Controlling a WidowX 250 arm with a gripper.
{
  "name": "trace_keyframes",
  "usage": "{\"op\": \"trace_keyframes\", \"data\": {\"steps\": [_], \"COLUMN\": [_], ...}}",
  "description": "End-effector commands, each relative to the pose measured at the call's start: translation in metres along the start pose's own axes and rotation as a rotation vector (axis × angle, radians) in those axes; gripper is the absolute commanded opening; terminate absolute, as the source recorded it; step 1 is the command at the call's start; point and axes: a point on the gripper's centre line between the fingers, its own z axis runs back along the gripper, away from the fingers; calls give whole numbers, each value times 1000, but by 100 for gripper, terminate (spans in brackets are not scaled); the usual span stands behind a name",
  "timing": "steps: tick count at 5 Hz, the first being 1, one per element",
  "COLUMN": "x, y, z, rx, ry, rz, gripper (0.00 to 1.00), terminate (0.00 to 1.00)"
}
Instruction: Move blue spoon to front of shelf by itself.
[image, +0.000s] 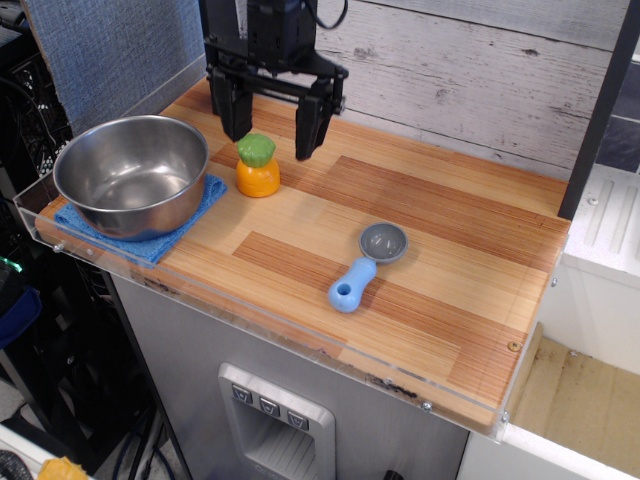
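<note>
Jaws spread wide, gripping nothing, above the shelf (440, 250); steel bowl (132, 175) empty.

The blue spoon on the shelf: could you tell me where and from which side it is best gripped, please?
Probably the chunky handle of the blue spoon, from straight above, fingers closing across its width. It lies flat and alone on the shelf, handle pointing front-left.

One blue spoon (364, 262), one steel bowl (131, 173), one orange-and-green toy (257, 166), one blue cloth (150, 238).

arm (275, 20) cut off at top edge
</note>
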Motion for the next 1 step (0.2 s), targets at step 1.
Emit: {"op": "trace_keyframes", "data": {"steps": [1], "x": [-4], "y": [7], "z": [18], "rx": [5], "ry": [-52], "rz": [9], "gripper": [100], "terminate": [100]}}
